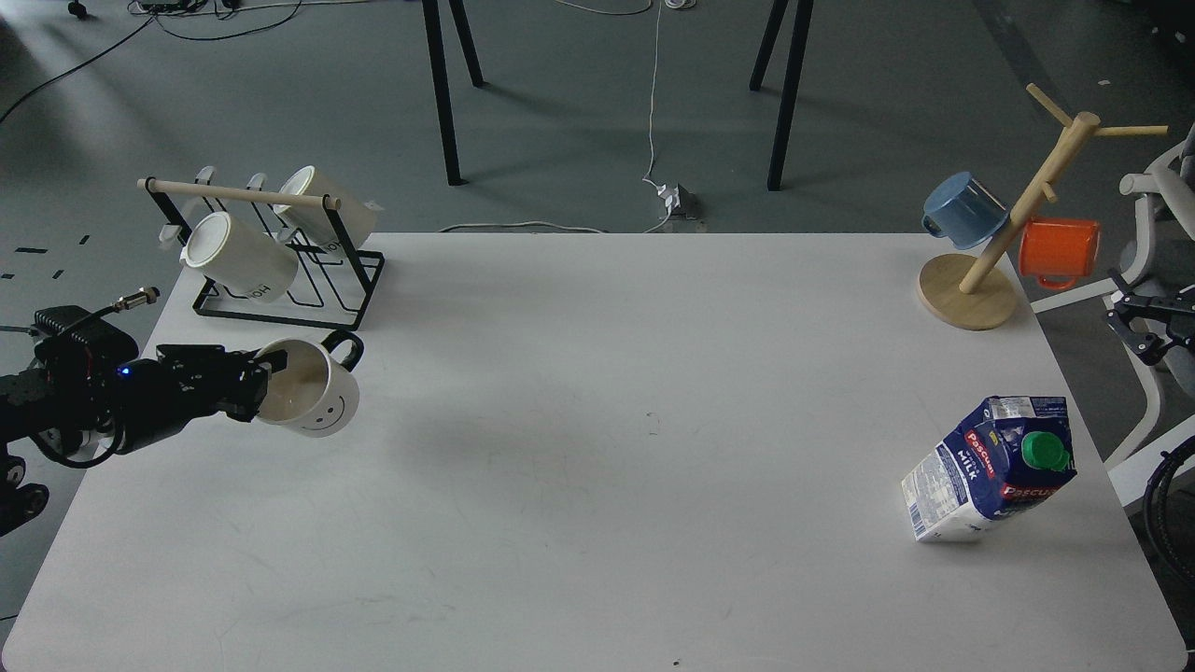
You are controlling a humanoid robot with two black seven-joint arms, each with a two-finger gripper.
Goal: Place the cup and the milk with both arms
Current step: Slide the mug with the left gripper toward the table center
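White table (597, 448) (grey floor (579, 121) behind)

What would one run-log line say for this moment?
left claw: shut on cup rim, cup tilted | right claw: open, at right edge of view | milk: upright, untouched, table right

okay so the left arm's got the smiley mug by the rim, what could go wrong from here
1. The left gripper pinches only the rim of the cup, one finger inside. The cup could rotate or slip on the way.
2. The cup sits close to the black wire rack holding cream mugs; a backward swing might clip it.
3. The milk stands near the table's right edge, and the right gripper shows only partly. A clumsy approach could topple it.
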